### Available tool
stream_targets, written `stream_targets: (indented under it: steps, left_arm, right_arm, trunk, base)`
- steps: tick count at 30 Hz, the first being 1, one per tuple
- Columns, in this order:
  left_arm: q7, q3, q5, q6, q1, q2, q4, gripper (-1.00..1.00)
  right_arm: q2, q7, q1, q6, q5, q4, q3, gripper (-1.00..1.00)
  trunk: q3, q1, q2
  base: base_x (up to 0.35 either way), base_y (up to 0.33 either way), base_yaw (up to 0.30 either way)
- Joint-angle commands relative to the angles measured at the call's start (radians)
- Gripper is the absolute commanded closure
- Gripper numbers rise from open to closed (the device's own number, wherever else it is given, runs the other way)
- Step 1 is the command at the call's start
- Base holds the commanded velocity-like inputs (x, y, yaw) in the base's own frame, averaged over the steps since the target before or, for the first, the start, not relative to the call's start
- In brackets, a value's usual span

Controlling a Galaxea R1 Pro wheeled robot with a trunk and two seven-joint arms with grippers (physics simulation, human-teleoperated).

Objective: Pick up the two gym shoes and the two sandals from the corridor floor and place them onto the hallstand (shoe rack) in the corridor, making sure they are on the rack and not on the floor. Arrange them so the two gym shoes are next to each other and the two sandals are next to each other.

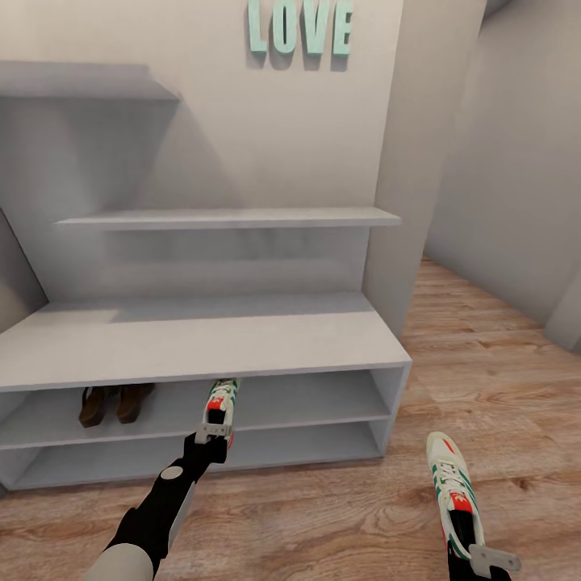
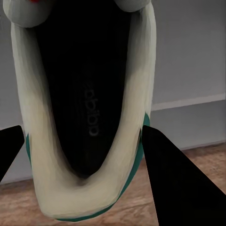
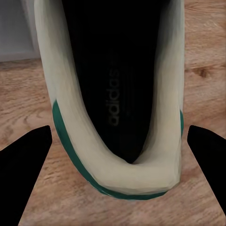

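The hallstand (image 1: pixel 202 339) stands straight ahead. Both brown sandals (image 1: pixel 115 403) sit side by side at the left of its upper open shelf. My left gripper (image 1: pixel 214 429) is shut on the heel of one gym shoe (image 1: pixel 221 399), whose toe reaches in over that shelf's front edge, to the right of the sandals. The left wrist view looks into this shoe (image 2: pixel 89 94) between the fingers (image 2: pixel 179 188). My right gripper (image 1: pixel 474 551) holds the other gym shoe (image 1: pixel 449 476) by its heel over the corridor floor (image 1: pixel 500 379), right of the rack. Its fingers (image 3: pixel 23 160) flank that heel (image 3: pixel 117 183) closely.
Two floating shelves (image 1: pixel 234 218) hang on the grey back panel, with teal LOVE letters (image 1: pixel 300 28) on the wall above. A wall corner (image 1: pixel 403 202) rises right of the rack. The corridor runs on past it to the right.
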State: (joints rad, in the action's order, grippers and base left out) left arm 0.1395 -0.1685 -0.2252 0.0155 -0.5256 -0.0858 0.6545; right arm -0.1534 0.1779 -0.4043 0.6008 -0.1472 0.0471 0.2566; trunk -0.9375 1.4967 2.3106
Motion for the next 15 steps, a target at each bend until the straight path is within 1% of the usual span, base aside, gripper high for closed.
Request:
stream_targets:
  steps: [1,3,12,15]
  left_arm:
    - [0.009,-0.009,-0.011,0.002,-0.001,-0.002,0.002,1.00]
    - [0.009,-0.009,-0.011,0.001,-0.001,-0.002,0.001,1.00]
    - [0.009,-0.009,-0.012,0.001,-0.001,-0.002,0.001,1.00]
    - [0.009,-0.009,-0.012,0.001,-0.001,-0.002,0.001,1.00]
  right_arm:
    - [0.000,0.006,-0.001,0.002,-0.011,-0.001,0.004,1.00]
    - [0.000,0.006,-0.001,0.002,-0.011,-0.001,0.004,1.00]
    - [0.000,0.006,-0.001,0.002,-0.011,-0.001,0.004,1.00]
    - [0.000,0.006,-0.001,0.002,-0.011,-0.001,0.004,1.00]
  trunk:
    - [-0.002,0.000,0.000]
    - [-0.005,0.000,0.000]
    - [-0.046,0.034,0.063]
    - [-0.049,0.034,0.063]
  base:
    - [0.000,0.000,0.000]
    - [0.000,0.000,0.000]
    - [0.000,0.000,0.000]
    - [0.000,0.000,0.000]
